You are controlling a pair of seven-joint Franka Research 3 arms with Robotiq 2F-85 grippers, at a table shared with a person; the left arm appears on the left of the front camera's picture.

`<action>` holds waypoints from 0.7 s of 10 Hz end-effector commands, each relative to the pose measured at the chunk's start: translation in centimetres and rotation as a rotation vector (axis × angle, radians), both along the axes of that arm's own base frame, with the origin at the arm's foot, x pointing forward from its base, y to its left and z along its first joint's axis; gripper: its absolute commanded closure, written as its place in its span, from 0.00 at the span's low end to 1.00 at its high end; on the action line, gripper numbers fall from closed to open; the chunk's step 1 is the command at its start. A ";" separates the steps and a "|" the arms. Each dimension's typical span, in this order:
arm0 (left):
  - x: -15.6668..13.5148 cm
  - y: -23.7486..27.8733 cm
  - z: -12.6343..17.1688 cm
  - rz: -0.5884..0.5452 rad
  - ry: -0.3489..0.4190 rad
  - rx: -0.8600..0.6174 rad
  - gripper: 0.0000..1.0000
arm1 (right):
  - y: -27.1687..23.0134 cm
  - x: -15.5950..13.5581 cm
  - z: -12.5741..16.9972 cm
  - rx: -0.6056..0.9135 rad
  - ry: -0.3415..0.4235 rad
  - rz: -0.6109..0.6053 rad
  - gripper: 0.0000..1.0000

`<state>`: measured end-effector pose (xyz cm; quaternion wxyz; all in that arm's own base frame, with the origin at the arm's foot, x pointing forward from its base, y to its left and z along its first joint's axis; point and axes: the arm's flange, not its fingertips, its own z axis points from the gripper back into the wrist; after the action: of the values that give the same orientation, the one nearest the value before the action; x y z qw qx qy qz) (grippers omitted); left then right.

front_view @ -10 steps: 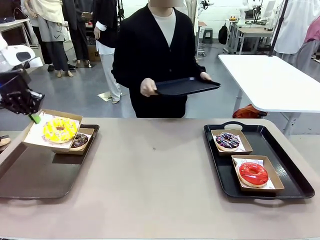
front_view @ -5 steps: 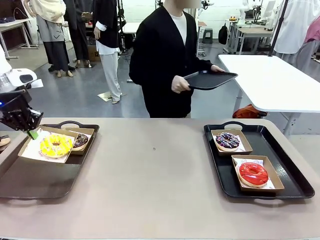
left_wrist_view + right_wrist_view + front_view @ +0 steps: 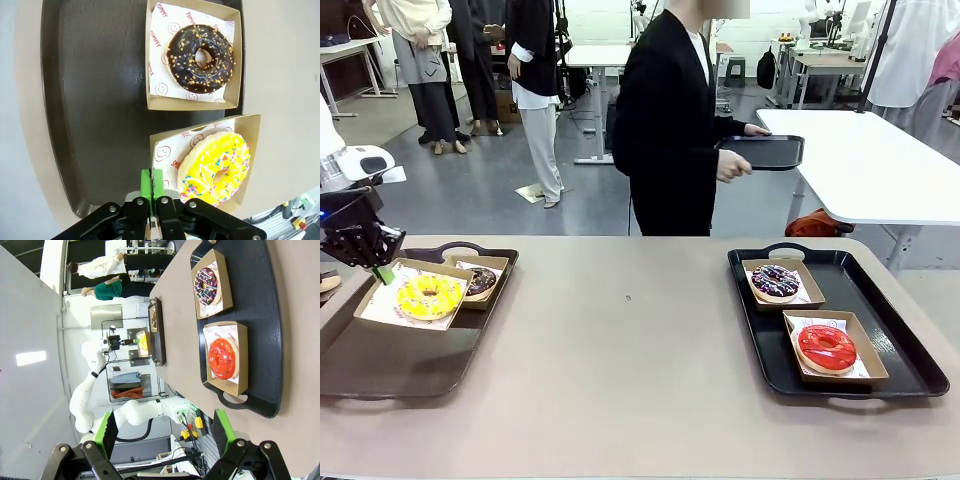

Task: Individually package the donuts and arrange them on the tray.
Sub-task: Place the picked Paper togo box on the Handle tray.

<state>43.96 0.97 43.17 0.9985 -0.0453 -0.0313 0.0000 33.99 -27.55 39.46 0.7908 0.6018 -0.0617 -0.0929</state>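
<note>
From the front, the left gripper (image 3: 382,268) pinches the rim of the box holding the yellow donut (image 3: 429,295), setting it on the brown tray (image 3: 380,365); its wrist view shows green pads (image 3: 151,184) clamped on that rim, so letting go seems next; the right gripper (image 3: 165,431) is open off to the side of the black tray (image 3: 260,300).

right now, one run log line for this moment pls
left gripper: shut on yellow donut's box | right gripper: open, holding nothing | left tray: one boxed donut
</note>
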 end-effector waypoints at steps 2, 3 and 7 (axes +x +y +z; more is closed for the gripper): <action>-0.1 -0.2 0.4 0.001 -0.005 -0.009 0.99 | -0.3 -0.2 0.1 0.000 -0.011 0.016 0.00; -0.1 -0.2 0.4 0.001 -0.005 -0.009 0.99 | -0.3 -0.2 0.1 0.000 -0.011 0.016 0.00; 0.5 3.2 -2.0 -0.069 0.059 -0.018 0.99 | -0.3 -0.2 0.1 0.000 -0.011 0.016 0.00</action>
<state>44.08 2.51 41.60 0.9986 -0.0492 -0.0122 -0.0148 33.99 -27.55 39.47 0.7908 0.6019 -0.0616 -0.0927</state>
